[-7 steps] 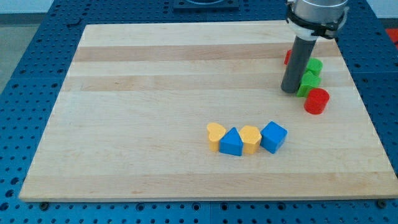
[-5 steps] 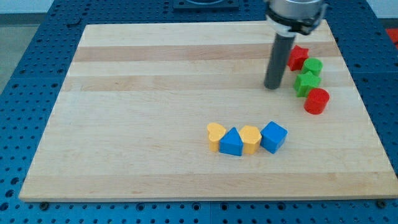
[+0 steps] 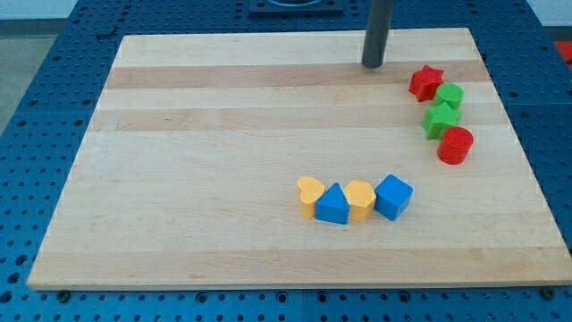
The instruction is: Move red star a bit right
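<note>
Your rod carries no pincer to report, and my tip (image 3: 373, 64) has swung from beside the green blocks up toward the table's (image 3: 223, 116) far edge, now left of the red star (image 3: 426, 82) near the far-right corner, well placed for a rightward push.

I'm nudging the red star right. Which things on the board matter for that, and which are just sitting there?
Matters:
red star, near the view's top right
my tip, up and to the view's left of the star, not touching it

Just sitting there:
two green blocks
red cylinder
yellow heart
yellow hexagon
two blue blocks
</note>
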